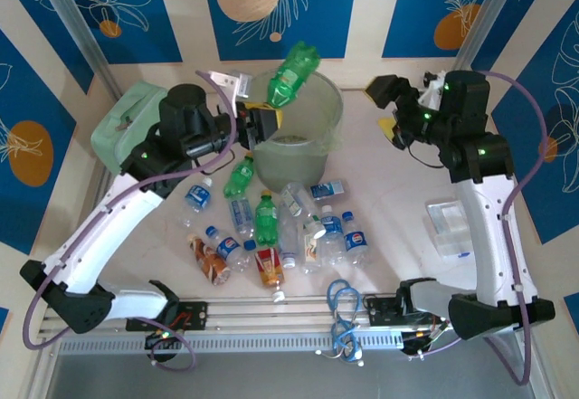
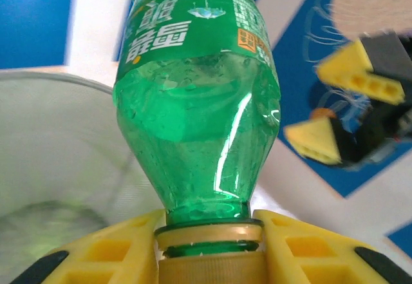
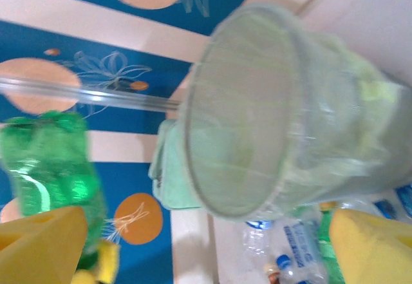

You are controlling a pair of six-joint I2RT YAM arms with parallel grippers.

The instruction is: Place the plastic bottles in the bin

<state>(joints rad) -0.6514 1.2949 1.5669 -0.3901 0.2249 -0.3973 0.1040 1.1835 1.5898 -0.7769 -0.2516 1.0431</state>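
blue wall panels (image 1: pixel 280 5) with pale leaf prints ring a pale table (image 1: pixel 389 195), and straight to the action: the left gripper (image 2: pixel 209 248) is clamped tight on the neck of a green bottle (image 2: pixel 199 116), with yellow fingers (image 2: pixel 116 252) pinching either side at the cap end. the bottle juts up and away from the gripper, label outward, and it is tilted in the top view. just below and beside that gripper sits the bin (image 1: pixel 312 150), rim close under the bottle. the bottle looks to be over the opening, though the angle makes that hard to call. something lies in the bin's bottom, too blurred to name. out to the far side of the left arm, a mint-green case (image 1: pixel 127 118) rests on the table. back toward the arm bases from the gripper, the heap of plastic bottles (image 1: pixel 271 227) lies scattered: clear ones with blue labels, green ones, a couple with red-orange labels. across the bin, the right gripper (image 3: pixel 206 252) hangs in the air, jaws wide apart with nothing between them, facing the bin's open mouth. nearer its base, a clear box (image 1: pixel 448 227) lies on the table.
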